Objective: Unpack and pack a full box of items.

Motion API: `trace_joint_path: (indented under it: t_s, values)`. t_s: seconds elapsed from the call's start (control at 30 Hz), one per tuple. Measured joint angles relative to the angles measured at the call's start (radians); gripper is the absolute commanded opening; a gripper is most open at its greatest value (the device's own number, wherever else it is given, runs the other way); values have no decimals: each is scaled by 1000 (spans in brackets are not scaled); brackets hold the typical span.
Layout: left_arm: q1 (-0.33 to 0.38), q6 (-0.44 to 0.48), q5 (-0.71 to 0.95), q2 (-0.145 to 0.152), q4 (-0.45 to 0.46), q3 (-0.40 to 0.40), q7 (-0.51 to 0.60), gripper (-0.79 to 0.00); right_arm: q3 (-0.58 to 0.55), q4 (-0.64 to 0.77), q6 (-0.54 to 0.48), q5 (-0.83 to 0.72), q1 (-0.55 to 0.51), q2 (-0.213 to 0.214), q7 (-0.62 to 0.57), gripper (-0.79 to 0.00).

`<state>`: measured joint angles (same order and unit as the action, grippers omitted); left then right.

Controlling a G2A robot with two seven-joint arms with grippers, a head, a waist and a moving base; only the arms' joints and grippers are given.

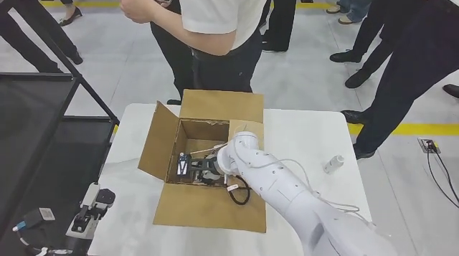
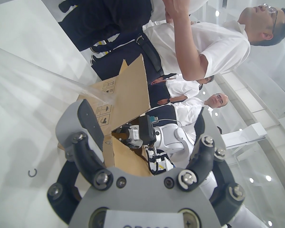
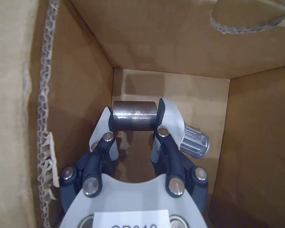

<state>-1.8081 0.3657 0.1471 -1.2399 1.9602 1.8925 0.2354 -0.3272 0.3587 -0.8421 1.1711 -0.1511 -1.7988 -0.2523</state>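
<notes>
Pinching a dark metal cylinder (image 3: 133,116) by its ends in the right gripper (image 3: 134,119), deep inside the cardboard box (image 3: 156,36). Holding the left gripper (image 2: 144,117) spread wide outside the box. Maybe risking a slip off smooth metal, or knocking the box wall.

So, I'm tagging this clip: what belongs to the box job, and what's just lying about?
Job: cardboard box, dark cylinder in right gripper, silver ribbed part inside, perhaps the white item on the table.
Lying about: black rack, small C-ring.
</notes>
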Motion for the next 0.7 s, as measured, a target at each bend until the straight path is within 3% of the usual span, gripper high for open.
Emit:
trace_joint_path:
  t_s: [0.3,0.33,0.4,0.5,0.7]
  values:
    - [-11,5,-10,-4,9,-4,-13,0,-17,-26,-14,-2,0,-3,-28,-776]
    - [-11,5,-12,-4,10,-4,-14,0,-19,-30,-16,-3,0,-3,-31,-748]
    - [-13,5,-15,-5,12,-6,-16,0,-23,-39,-20,-6,-1,-4,-38,-622]
    - [-14,3,-19,-6,14,-8,-20,0,-28,-49,-27,-8,-1,-5,-44,-560]
    - [-15,-1,-26,-8,16,-10,-28,0,-35,-55,-26,0,-1,-6,-31,-536]
